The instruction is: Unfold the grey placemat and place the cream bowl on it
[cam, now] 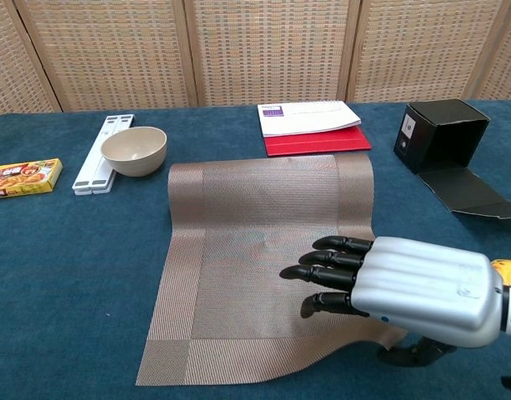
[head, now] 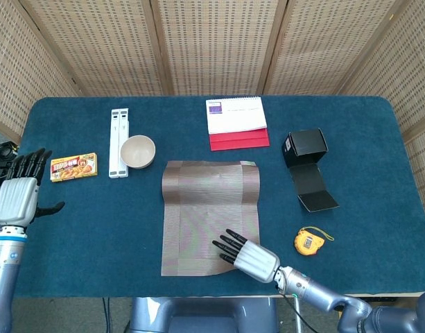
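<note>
— What's the setting?

— Woven cane screens stand behind a table covered in dark blue felt cloth. At the far left edge of the head view the robot's left hand hangs off the table's side, fingers spread, holding nothing.

— And moving right from there?

— An orange-yellow snack packet, then a flat white plastic folding stand, and touching its right side the round cream ceramic bowl, upright in the upper left of the frame.

— Where is the mat?

— The grey woven rectangular placemat lies in the centre, long axis running from the far side toward the robot. It looks unfolded, though its near right corner is lifted off the cloth.

— By the right hand?

— The right hand sits over that lower-right corner, fingers stretched flat across the weave. Its thumb is under the raised edge, and the hand is closing on it.

— So what matters for the bowl?

— The bowl lies up and to the left of the mat, just beside its far left corner. I judge the left hand the nearer one; the right would have to cross the whole mat.

— Anything further right?

— A white spiral desk calendar with red base, an open black cardboard box and a small yellow tape measure.
</note>
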Available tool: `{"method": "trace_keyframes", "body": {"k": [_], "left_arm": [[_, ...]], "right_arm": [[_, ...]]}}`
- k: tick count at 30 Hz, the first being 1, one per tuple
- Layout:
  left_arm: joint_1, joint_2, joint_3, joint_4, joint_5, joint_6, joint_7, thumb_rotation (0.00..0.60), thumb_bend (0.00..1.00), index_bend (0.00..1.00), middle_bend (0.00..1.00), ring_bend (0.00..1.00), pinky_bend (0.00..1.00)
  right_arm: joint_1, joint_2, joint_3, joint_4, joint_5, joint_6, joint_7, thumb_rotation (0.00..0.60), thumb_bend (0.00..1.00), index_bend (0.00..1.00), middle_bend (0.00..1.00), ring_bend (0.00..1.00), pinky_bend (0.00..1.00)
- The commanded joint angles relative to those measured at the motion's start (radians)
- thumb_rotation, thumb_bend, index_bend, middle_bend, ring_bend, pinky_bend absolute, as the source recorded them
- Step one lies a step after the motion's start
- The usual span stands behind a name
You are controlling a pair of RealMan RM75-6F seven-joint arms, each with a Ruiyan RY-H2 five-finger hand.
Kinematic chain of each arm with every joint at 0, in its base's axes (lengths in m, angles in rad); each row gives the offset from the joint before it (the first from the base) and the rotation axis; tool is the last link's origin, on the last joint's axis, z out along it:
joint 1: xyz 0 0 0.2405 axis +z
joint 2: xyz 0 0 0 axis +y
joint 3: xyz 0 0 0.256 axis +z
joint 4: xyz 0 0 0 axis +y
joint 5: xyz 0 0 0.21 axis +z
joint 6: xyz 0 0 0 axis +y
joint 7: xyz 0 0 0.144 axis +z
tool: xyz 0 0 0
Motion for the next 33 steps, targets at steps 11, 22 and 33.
{"method": "trace_keyframes", "body": {"k": [11,22,33], "left_arm": [[0.003,0.004,0.008,-0.004,0.015,-0.001,0.003,0.600,0.00,0.00,0.00,0.00,0.00],[0.002,0.004,0.012,-0.003,0.024,-0.007,0.005,0.600,0.00,0.00,0.00,0.00,0.00],[-0.003,0.001,0.007,-0.004,0.006,-0.016,0.014,0.600,0.00,0.00,0.00,0.00,0.00]], "right_arm": [[0.011,-0.027,-0.032,0.065,-0.039,0.073,0.050,0.600,0.93,0.61,0.00,0.00,0.00],[-0.001,0.056,-0.087,0.159,-0.146,0.209,0.004,0.600,0.82,0.67,0.00,0.00,0.00],[0.141,0.277,-0.026,0.377,-0.211,0.221,-0.072,0.600,0.72,0.65,0.00,0.00,0.00]]}}
